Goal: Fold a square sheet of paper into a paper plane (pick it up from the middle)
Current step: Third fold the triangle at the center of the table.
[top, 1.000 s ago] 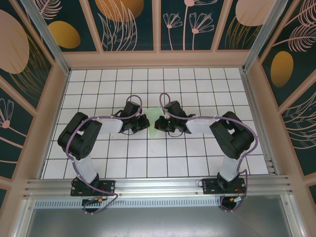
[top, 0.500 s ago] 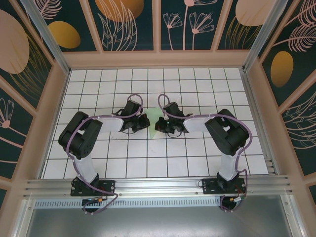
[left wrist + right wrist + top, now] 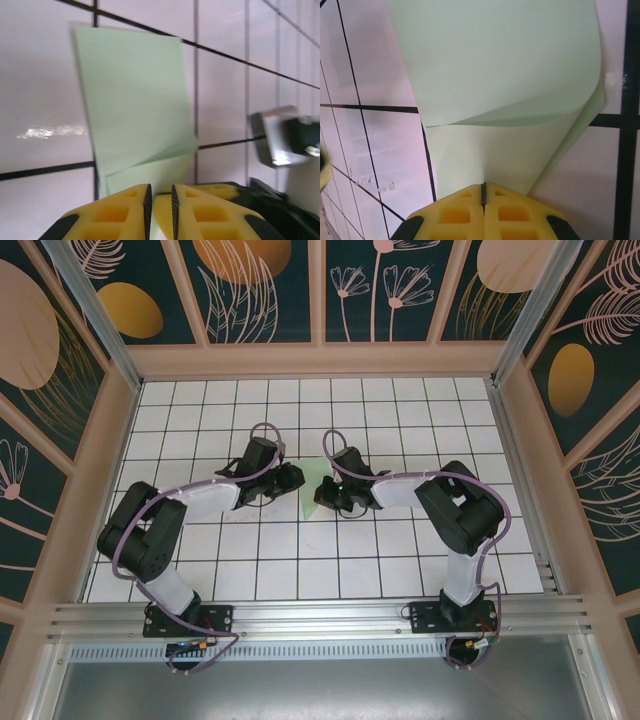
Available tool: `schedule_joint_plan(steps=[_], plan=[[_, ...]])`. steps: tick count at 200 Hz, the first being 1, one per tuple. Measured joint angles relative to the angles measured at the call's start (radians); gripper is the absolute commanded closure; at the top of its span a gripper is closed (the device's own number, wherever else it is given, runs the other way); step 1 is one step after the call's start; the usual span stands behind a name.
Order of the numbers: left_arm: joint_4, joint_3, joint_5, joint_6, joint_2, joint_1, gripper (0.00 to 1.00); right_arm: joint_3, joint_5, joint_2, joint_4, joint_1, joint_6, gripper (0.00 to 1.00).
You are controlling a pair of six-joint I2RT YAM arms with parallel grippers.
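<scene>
- Paper (image 3: 309, 502), overhead view: a small green sliver between the two arms' heads. The rest is covered by them, and its outline and folds are too small to tell.
- Left gripper (image 3: 291, 481) and right gripper (image 3: 322, 494), overhead view: fingertips too small to make out.
- Left wrist view: the paper (image 3: 140, 110) has its near edge hidden behind the left fingers (image 3: 112, 215), which are cut off by the bottom edge. Whether paper sits in their narrow gap cannot be told.
- Same view, right side: a blurred grey-and-black block (image 3: 282, 142), probably the other arm's wrist.
- Right wrist view: the paper (image 3: 495, 65) is cut off at the top edge, its near edge lost under the right fingers (image 3: 452, 215). A blurred yellow patch (image 3: 322, 167) at the left edge is unidentifiable.
</scene>
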Motion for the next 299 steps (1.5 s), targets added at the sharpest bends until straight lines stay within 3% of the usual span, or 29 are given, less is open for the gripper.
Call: schedule_joint_plan(steps=[38,192,299], plan=[[0.074,-0.095,0.056,-0.078,-0.018,-0.046,1.0,-0.003,-0.001,0.0,0.002,-0.003,0.024,1.0],[0.118,-0.133,0.11,-0.146,0.094,-0.082,1.0,-0.005,-0.013,0.0,0.006,-0.008,0.04,1.0],[0.122,-0.139,0.09,-0.146,0.092,-0.085,1.0,-0.006,0.006,-0.068,-0.001,-0.03,-0.145,1.0]])
